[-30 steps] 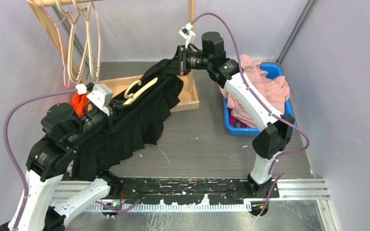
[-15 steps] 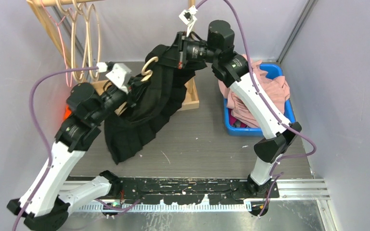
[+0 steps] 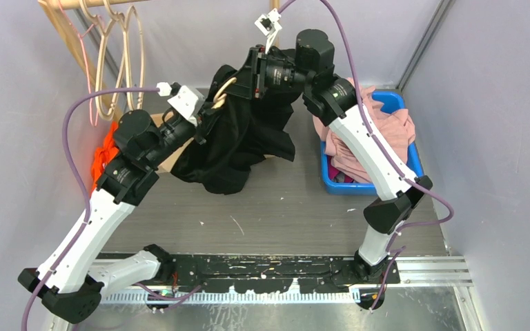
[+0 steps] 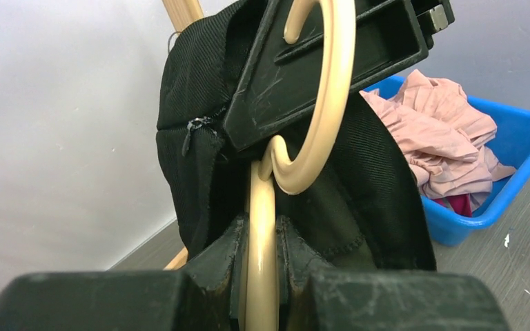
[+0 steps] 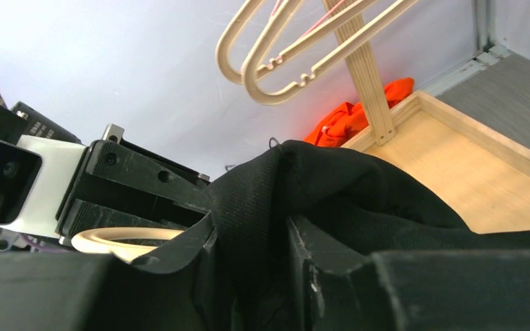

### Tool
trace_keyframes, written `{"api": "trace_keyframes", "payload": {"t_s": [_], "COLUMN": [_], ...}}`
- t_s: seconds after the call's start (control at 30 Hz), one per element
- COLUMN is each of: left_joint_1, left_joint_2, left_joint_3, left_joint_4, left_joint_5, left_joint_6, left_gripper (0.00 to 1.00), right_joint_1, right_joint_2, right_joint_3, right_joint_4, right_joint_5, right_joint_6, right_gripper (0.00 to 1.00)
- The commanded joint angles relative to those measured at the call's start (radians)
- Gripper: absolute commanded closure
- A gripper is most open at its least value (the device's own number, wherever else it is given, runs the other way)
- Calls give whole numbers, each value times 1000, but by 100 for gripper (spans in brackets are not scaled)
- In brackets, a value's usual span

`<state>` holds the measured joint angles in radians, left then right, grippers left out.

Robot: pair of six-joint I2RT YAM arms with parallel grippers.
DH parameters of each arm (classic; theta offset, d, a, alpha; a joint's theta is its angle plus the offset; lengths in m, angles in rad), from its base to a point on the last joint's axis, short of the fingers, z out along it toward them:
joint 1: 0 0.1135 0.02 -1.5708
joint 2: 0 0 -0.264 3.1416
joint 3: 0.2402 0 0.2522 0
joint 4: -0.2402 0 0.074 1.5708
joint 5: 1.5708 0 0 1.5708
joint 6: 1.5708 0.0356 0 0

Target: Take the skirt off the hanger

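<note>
Change: the left gripper (image 3: 203, 123) is now raised and brought closer to the right gripper (image 3: 246, 72) than half a second ago. The black skirt (image 3: 238, 148) is gathered into a shorter bundle, and its hem is drawn back from the near table.
Left gripper: it is closed tightly on the neck of the wooden hanger (image 4: 328, 103), just below the hook, and the pale stem is pinched between both fingers.
Right gripper: it is partly open around a fold of the skirt's upper edge, and the narrow gap between its fingers is filled with fabric.
Skirt: it is held aloft between the two grippers and bunched around the hanger. Whether it is still hung on the hanger cannot be told.
Hanger hook: it is curved across the right gripper's finger.
Surroundings: a blue bin (image 3: 414, 164) of pink clothes (image 3: 379, 131) is seen to the right of the skirt. Spare hangers (image 3: 128, 62) are hung at the back left.
</note>
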<state>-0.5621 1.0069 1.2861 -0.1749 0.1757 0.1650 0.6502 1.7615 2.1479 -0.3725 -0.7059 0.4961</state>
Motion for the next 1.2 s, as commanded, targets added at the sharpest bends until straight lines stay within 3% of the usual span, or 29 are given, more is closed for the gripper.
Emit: {"api": "trace_keyframes", "payload": {"t_s": [0.0,0.17,0.37,0.7,0.8,0.93,1.17], "left_joint_1": [-2,-2,-2,-2,-2,-2,-2], "left_joint_2": [-20,-44,-113,-341,-424,-498,-425], "left_joint_3": [20,37,44,55,43,25,12], "left_joint_4": [145,74,-37,-486,-494,-391,-356], "left_joint_5": [-43,-48,-54,-28,-49,-103,-39], "left_joint_6": [36,61,64,60,21,-56,-72], "left_gripper": [100,100,100,100,100,100,100], "right_joint_1": [40,38,1,-92,-131,-148,-172], "right_joint_2": [-101,-124,-81,2,16,-42,-214], "right_joint_3": [-45,-44,-32,62,107,120,163], "right_joint_4": [-11,-139,-159,-181,-217,-222,-179], "right_joint_5": [-17,181,301,564,611,651,881], "right_joint_6": [-82,-199,-204,-295,-311,-356,-460], "right_gripper": [61,68,82,91,93,96,99]}}
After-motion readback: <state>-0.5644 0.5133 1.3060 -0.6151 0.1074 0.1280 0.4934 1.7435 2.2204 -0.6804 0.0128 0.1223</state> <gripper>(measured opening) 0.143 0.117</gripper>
